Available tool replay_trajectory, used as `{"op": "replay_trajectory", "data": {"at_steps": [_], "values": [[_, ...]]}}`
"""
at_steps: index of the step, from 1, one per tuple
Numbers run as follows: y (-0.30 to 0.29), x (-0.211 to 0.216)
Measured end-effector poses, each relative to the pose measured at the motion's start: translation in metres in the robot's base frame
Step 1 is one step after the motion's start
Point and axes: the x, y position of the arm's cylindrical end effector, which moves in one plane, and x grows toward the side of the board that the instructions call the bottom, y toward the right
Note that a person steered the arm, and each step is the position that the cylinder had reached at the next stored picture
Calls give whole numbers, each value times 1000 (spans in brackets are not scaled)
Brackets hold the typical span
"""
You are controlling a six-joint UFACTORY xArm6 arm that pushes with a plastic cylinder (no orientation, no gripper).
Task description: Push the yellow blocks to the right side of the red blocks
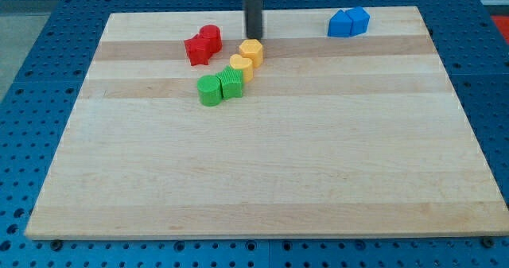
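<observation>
Two red blocks (203,45) sit touching each other near the view's top, left of centre. Two yellow blocks sit to their right: one hexagonal-looking block (251,50) and one (242,65) just below-left of it, touching. Two green blocks (220,87), the left one cylindrical and the right one star-shaped, touch each other and lie below-left of the lower yellow block. My tip (253,36) stands just above the upper yellow block, at or very near its top edge, to the right of the red blocks.
Two blue blocks (349,21) sit together at the view's top right. The wooden board (262,165) lies on a blue perforated table (32,101); its edges show on all sides.
</observation>
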Motion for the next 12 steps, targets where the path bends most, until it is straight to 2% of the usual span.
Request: {"op": "replay_trajectory", "data": {"at_steps": [1,2,3,5,6,8,9,10,11,12], "values": [[48,44],[45,132],[9,137],[-17,96],[-62,97],[-68,90],[-67,90],[-40,124],[20,124],[41,98]]}}
